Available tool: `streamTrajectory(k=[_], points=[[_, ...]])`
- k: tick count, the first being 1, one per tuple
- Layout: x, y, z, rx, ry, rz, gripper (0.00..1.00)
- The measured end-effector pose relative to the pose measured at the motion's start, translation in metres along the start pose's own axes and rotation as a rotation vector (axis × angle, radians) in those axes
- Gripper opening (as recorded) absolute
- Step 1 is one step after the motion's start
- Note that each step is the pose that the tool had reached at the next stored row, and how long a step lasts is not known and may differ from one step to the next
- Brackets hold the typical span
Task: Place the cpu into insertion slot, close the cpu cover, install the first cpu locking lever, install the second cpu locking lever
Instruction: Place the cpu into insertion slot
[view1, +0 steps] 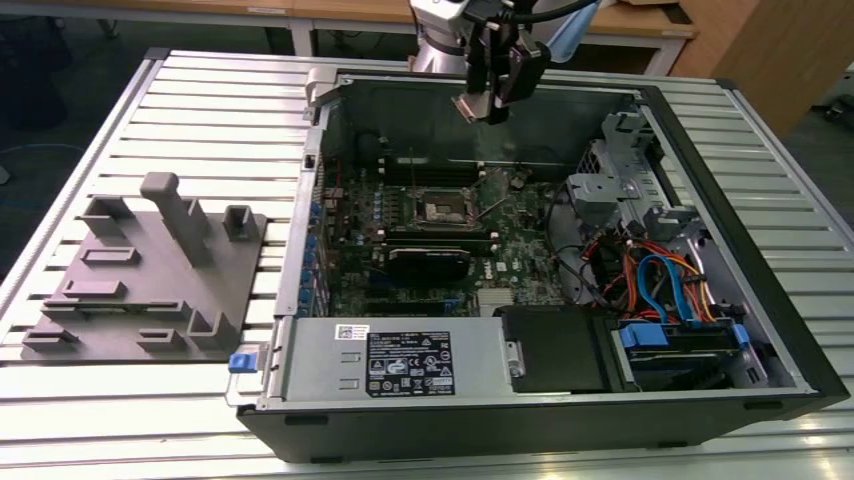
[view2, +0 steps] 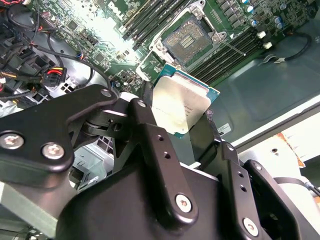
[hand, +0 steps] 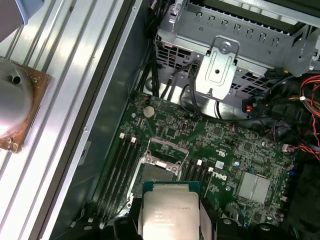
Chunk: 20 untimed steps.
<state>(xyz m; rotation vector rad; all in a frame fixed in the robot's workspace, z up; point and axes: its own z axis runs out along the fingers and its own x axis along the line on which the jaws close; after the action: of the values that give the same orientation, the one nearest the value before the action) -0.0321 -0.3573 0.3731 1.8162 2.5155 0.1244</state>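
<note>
My gripper (view1: 489, 95) hangs over the far wall of the open computer case (view1: 727, 130), shut on the cpu (view2: 182, 102). The chip's silver-grey top with a green edge also appears between the black fingers (view2: 150, 125) in the first wrist view, cpu (hand: 170, 212). Well below it on the green motherboard lies the insertion slot (view1: 447, 208), a square socket with a dark centre, slot (view2: 187, 42) and slot (hand: 157, 175) in both wrist views. The cpu cover (hand: 166, 151) stands raised at the socket's right side, leaving the socket open.
A black card (view1: 427, 262) lies just in front of the socket. A grey power supply box (view1: 387, 362) fills the case's near side. A drive cage (view1: 621, 190) and coloured cables (view1: 654, 280) crowd the exterior view's right. A grey fixture block (view1: 147, 270) sits on the slatted table.
</note>
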Motion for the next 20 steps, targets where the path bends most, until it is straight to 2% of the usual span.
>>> streamTrajectory(k=[9, 20], points=[[0.0000, 0.0000, 0.0002, -0.0003, -0.0008, 0.010, 0.54], [0.0000, -0.0002, 0.0020, -0.0036, -0.0181, 0.208, 0.54]])
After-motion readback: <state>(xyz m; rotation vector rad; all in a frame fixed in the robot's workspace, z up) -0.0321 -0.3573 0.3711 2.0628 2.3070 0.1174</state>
